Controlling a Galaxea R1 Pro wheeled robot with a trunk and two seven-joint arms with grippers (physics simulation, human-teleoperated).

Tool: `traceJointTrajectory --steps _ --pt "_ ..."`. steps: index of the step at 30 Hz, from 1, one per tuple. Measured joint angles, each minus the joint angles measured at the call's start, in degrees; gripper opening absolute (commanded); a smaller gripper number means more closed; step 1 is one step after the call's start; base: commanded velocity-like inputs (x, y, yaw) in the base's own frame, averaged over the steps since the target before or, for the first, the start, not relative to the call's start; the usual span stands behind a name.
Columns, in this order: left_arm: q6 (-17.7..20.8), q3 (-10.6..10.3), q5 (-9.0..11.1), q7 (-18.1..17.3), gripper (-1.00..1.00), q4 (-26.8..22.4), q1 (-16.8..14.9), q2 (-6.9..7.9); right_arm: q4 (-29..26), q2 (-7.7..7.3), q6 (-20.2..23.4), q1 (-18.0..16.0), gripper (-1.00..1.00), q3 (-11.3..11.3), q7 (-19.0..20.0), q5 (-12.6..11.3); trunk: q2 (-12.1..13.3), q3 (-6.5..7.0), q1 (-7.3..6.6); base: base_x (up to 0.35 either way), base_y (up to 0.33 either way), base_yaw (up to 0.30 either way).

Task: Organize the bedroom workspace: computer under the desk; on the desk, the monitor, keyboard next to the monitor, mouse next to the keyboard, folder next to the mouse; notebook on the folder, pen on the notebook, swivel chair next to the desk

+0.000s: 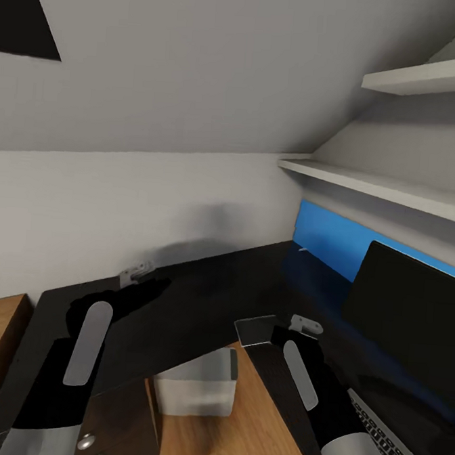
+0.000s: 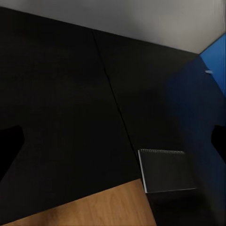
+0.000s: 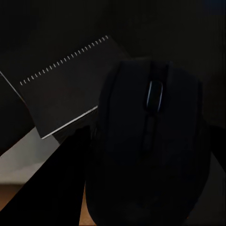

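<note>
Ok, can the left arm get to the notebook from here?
Probably yes: bare desk lies between the left pincer and the notebook, with nothing on it, though the right pincer hangs close beside it and may crowd.

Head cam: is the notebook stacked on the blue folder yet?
No. The notebook lies directly on the black desk at its inner corner, with nothing blue under it.
</note>
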Motion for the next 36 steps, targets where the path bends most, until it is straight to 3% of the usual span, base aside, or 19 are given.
traceJointTrajectory --steps 24,29,36 --pt "-0.3 -0.1 -0.1 0.3 1.00 0.0 0.0 0.01 6.2 0.23 -1.9 0.0 -1.00 0.6 0.5 0.1 0.0 1.24 0.00 0.000 0.000 -0.165" --pt "-0.3 -0.1 -0.1 0.3 1.00 0.0 0.0 0.01 6.4 0.30 -1.9 0.0 -1.00 3.2 0.5 0.0 0.0 1.24 0.00 0.000 0.000 -0.009" --pt "-0.3 -0.2 0.0 0.1 1.00 0.0 0.0 -0.06 6.9 0.22 -3.2 0.0 -1.00 3.8 0.7 0.1 -0.8 0.89 0.44 0.000 0.000 0.000"
